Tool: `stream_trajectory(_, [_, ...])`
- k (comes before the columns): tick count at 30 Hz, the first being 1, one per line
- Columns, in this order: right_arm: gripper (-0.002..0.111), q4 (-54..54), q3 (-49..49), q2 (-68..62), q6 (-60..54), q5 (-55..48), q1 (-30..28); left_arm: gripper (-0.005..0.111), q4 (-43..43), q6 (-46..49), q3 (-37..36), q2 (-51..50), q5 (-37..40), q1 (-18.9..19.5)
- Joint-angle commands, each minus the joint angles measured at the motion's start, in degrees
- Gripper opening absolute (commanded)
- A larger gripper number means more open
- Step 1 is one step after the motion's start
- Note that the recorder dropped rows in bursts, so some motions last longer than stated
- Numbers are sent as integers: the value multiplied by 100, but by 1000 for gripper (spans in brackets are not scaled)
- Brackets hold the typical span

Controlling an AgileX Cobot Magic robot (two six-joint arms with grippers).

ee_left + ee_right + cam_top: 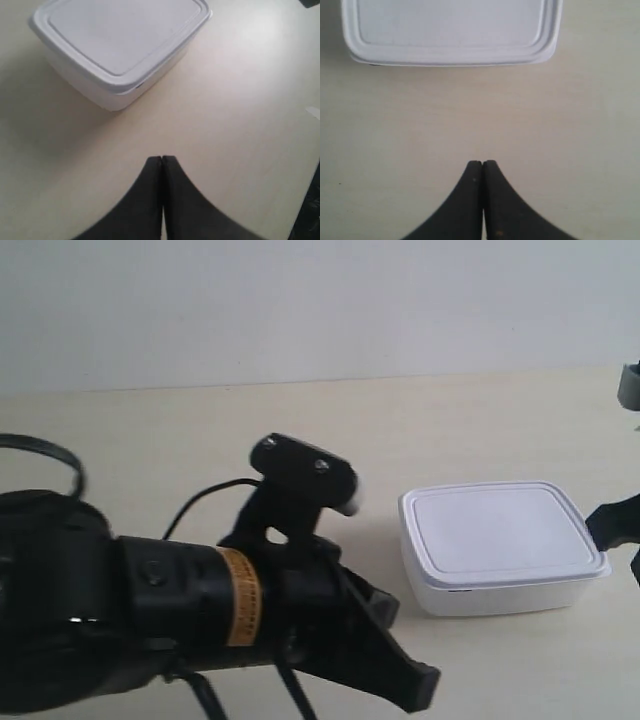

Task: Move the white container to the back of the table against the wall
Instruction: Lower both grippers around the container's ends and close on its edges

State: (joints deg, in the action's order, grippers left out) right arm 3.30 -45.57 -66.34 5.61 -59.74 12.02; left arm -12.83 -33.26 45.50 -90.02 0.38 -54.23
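The white container (500,540), lid on, rests on the cream table (200,430) right of centre, well forward of the pale wall (300,300). The arm at the exterior view's left fills the foreground; its gripper (425,687) is shut and empty, short of the box's near left corner. The left wrist view shows that same corner of the container (120,40) beyond my shut left gripper (162,158). My right gripper (482,162) is also shut and empty, facing a side of the container (450,30) across a strip of bare table. A black part of my right gripper's body shows by the box's right end.
A black cable (40,450) loops behind the near arm at the far left. A grey arm part (630,385) pokes in at the right edge. A small white mark (312,112) lies on the table, with a dark edge (307,220) beside it.
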Motion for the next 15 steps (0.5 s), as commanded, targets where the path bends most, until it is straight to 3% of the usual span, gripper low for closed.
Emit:
stream_trajectory(1, [0,-246,215,-287,305,222,-35,0,-7,-177,622,-683,43,-176])
stream_trajectory(15, [0,-536,345,-2027,762,1062,-35,0,141,-313,2215,-2372,822,-186])
